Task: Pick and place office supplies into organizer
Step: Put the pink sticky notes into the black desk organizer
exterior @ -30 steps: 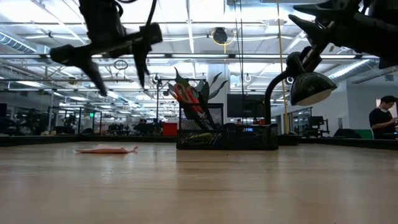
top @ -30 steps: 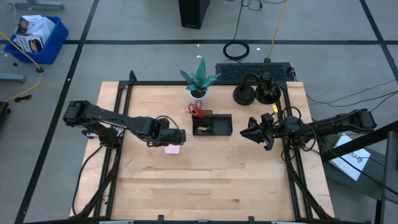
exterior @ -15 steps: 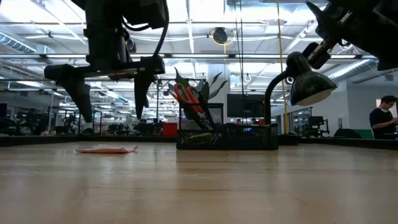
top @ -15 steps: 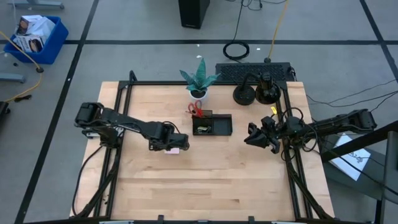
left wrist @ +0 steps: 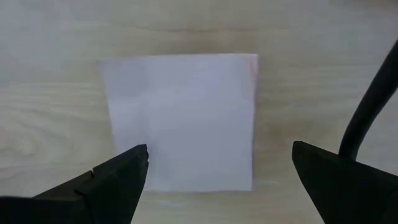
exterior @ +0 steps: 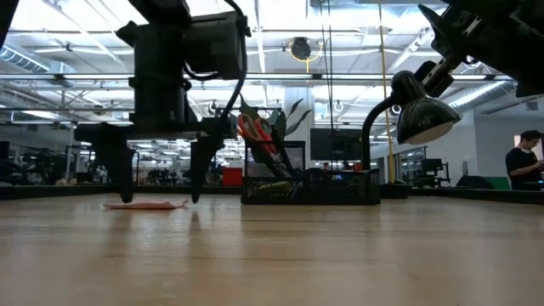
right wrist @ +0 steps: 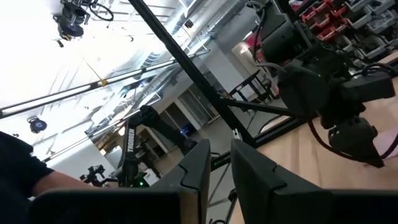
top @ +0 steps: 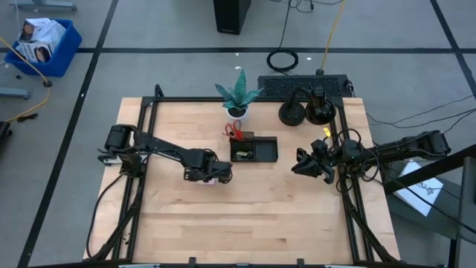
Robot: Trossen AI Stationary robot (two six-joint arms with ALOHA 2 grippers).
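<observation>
Straddling the pink sticky-note pad point(left wrist: 181, 121) on the desk point(top: 245, 216), left gripper point(exterior: 159, 174) jaws wide; close squarely across opposite edges, tips low.

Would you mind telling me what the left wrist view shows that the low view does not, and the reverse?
Only the left wrist view shows the sticky-note pad face-on, a pale square flat on the wooden table. Only the low view shows the organizer with the red-handled scissors standing in it, a desk lamp, and a person in the room behind. Both show the left end effector open, its fingers on either side of the pad, close to the table.
</observation>
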